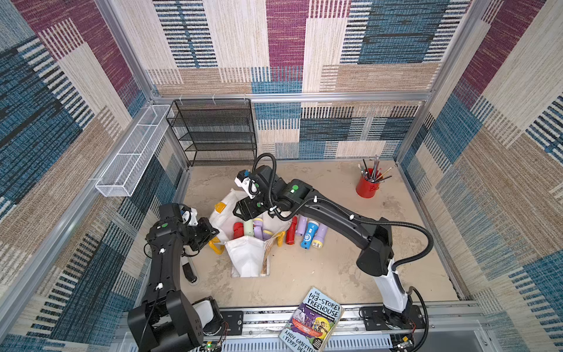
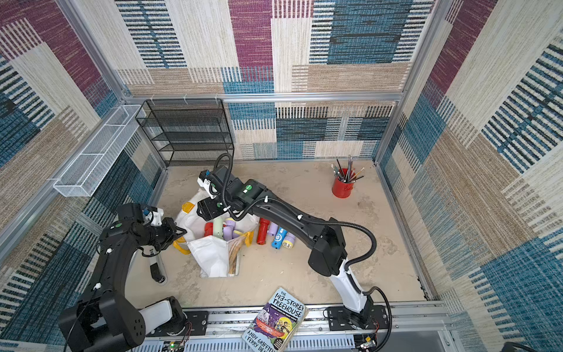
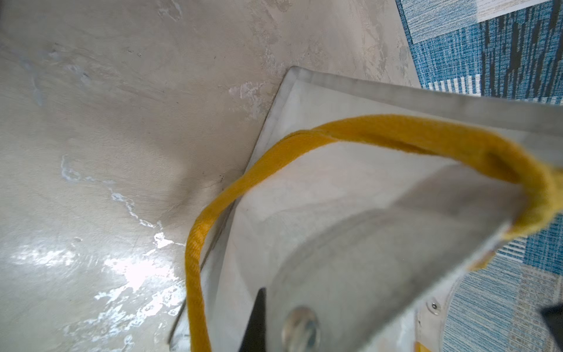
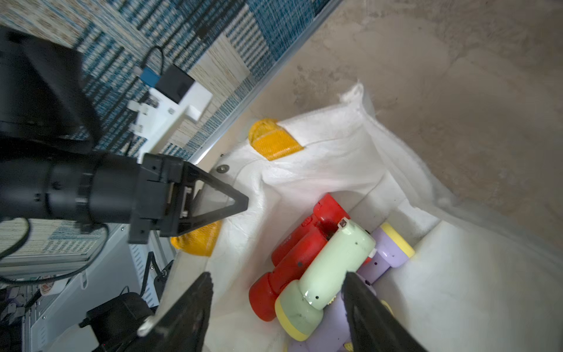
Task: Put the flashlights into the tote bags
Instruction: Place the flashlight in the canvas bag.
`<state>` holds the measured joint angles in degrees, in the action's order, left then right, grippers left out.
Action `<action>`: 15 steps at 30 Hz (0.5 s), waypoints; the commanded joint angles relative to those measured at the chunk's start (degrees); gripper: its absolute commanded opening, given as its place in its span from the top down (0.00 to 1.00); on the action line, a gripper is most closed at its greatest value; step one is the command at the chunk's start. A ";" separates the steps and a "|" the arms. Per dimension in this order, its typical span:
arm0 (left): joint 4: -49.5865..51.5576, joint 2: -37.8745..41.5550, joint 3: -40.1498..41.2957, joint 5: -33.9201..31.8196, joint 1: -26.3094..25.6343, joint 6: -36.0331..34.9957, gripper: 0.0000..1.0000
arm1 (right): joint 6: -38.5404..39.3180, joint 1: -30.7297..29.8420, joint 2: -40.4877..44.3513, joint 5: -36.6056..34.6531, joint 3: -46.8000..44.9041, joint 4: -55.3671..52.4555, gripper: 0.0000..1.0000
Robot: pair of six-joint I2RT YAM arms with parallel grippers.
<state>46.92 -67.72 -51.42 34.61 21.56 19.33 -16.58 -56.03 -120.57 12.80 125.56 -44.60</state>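
The white tote bag [image 1: 245,259] with yellow handles [image 3: 274,161] stands open on the table's left half. My left gripper [image 1: 213,233] is shut on the bag's rim, with white fabric pinched against its black finger [image 3: 259,323]. Inside the bag lie red flashlights [image 4: 292,262], a pale green one [image 4: 329,268] on top of them, and lilac ones [image 4: 387,253]. Over the bag's mouth my right gripper [image 4: 277,275] is open, its fingers spread either side of the pale green flashlight and gripping nothing. Right of the bag, red [image 1: 291,233], lilac [image 1: 301,225] and blue [image 1: 308,236] flashlights lie on the table.
A red cup of pencils [image 1: 367,186] stands at the back right. The black mesh rack [image 1: 216,131] is at the back left, with a white wire basket [image 1: 134,152] on the left wall. A book [image 1: 315,320] overhangs the front edge.
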 commanded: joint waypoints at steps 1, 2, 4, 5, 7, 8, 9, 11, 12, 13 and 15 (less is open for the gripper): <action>0.22 0.33 0.18 -0.42 -0.05 -0.26 1.00 | 1.95 -0.11 3.66 -2.59 -2.60 4.43 0.29; 0.11 0.32 0.18 -0.42 -0.03 -0.26 1.00 | 2.24 -0.13 4.79 -2.98 -3.73 5.23 0.29; 0.12 0.32 0.05 -0.31 -0.04 -0.27 1.00 | 2.74 -0.02 7.61 -4.11 -6.21 6.76 0.28; 0.19 0.36 0.04 -0.32 -0.06 -0.34 1.00 | 2.86 -0.04 8.74 -4.72 -7.33 7.34 0.28; 0.13 0.42 0.07 -0.21 -0.03 -0.26 1.00 | 2.96 0.05 11.80 -7.22 -9.87 8.74 0.27; 0.18 0.46 0.07 -0.24 -0.03 -0.31 1.00 | 2.73 0.20 13.55 -8.72 -11.45 9.57 0.27; 0.11 0.39 0.09 -0.13 -0.03 -0.26 1.00 | 2.43 0.45 15.32 -9.87 -13.30 10.51 0.26; 0.19 0.40 0.09 -0.11 -0.03 -0.26 1.00 | 1.36 1.21 19.13 -11.83 -16.85 12.13 0.25; 0.13 0.40 0.08 -0.12 -0.03 -0.29 1.00 | 0.53 1.82 21.23 -12.50 -19.08 12.99 0.25; 0.10 0.41 0.18 -0.06 -0.03 -0.26 1.00 | -0.05 2.44 23.01 -12.90 -21.06 13.98 0.25; 0.04 0.32 0.18 -0.09 -0.03 -0.30 1.00 | -1.65 4.10 27.69 -13.35 -25.88 15.52 0.25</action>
<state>46.92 -67.66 -51.37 34.63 21.56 19.33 -15.88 -53.34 -96.82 2.70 103.35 -33.89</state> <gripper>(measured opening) 0.068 0.754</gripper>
